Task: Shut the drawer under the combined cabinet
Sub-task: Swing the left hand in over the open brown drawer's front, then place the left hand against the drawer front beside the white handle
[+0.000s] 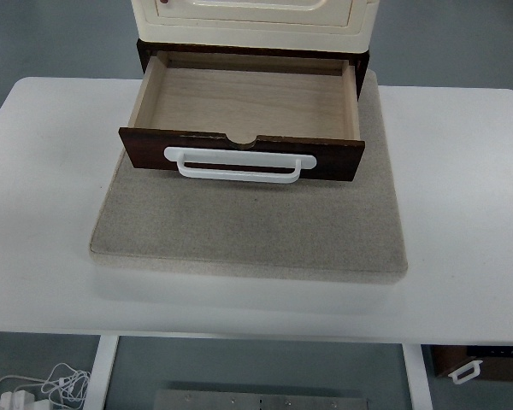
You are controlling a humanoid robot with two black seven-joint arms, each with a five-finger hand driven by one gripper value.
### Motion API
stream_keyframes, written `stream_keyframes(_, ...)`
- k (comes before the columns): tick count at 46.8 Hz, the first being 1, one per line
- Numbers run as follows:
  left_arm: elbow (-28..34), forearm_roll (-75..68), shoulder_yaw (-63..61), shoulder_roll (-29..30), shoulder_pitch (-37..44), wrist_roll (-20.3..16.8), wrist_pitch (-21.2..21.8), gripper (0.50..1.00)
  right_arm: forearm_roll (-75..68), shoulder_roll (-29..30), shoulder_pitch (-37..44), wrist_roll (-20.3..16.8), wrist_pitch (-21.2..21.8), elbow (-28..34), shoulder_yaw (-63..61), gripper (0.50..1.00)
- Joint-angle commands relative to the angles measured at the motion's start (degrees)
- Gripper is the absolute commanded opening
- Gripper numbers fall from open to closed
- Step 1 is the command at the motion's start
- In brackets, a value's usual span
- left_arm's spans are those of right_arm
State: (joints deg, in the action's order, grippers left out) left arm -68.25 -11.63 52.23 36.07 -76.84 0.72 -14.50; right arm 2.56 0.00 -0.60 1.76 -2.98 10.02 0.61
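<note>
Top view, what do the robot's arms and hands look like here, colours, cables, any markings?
Neither arm nor hand shows in the top view, so their look cannot be described. Visible are the open drawer with its white handle, the cream cabinet above it, the grey mat and the white table.

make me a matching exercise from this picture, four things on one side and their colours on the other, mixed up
Things:
1. drawer front
2. handle
3. mat
4. cabinet above the drawer

Colours:
A. cream
B. grey-beige
C. dark brown
D. white

Pairs: 1-C, 2-D, 3-B, 4-A

The drawer stands pulled out and holds nothing; neither robot hand is in view.
</note>
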Motion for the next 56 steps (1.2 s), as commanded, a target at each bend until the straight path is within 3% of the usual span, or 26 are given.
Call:
stream_keyframes(1, -4.78, 0.03, -4.85, 0.05, -1.03, -0.01, 0.52, 0.996, -0.01, 0.00, -0.02, -0.01, -0.01, 0.00, 0.00, 0.952)
stream_keyframes(8, -12.42, -0.32, -10.04, -0.47, -1.30, 0.25, 0.61, 0.996, -0.09, 0.00, -0.02, -0.01, -0.01, 0.00, 0.00, 0.952)
stream_keyframes(12, -15.24, -0.93, -12.77, -1.17, -1.65, 2.18, 0.52, 0.996, -0.01, 0.00, -0.02, -0.01, -0.01, 0.00, 0.00, 0.952)
stream_keyframes(23, -17.44, -4.27, -17.25, -5.31, -1.47, 6.66, -0.18, 0.996, -0.01, 0.00, -0.02, -0.01, -0.01, 0.00, 0.00, 0.952)
stream_keyframes(37, -24.91, -8.93, -27.79, -7.94, -3.05, 12.64, -0.53, 0.996, -0.01, 0.00, -0.02, -0.01, -0.01, 0.00, 0.00, 0.952)
stream_keyframes(46, -25.97, -14.29, -34.47, -9.35, -3.14, 16.68, -3.43, 0.996, -0.01, 0.00, -0.02, -0.01, 0.08, 0.00, 0.00, 0.952)
stream_keyframes(56, -27.73, -15.96, -38.52, -8.74, -3.14, 26.70, -6.94, 0.996, -0.01, 0.00, -0.02, -0.01, -0.01, 0.00, 0.00, 0.952)
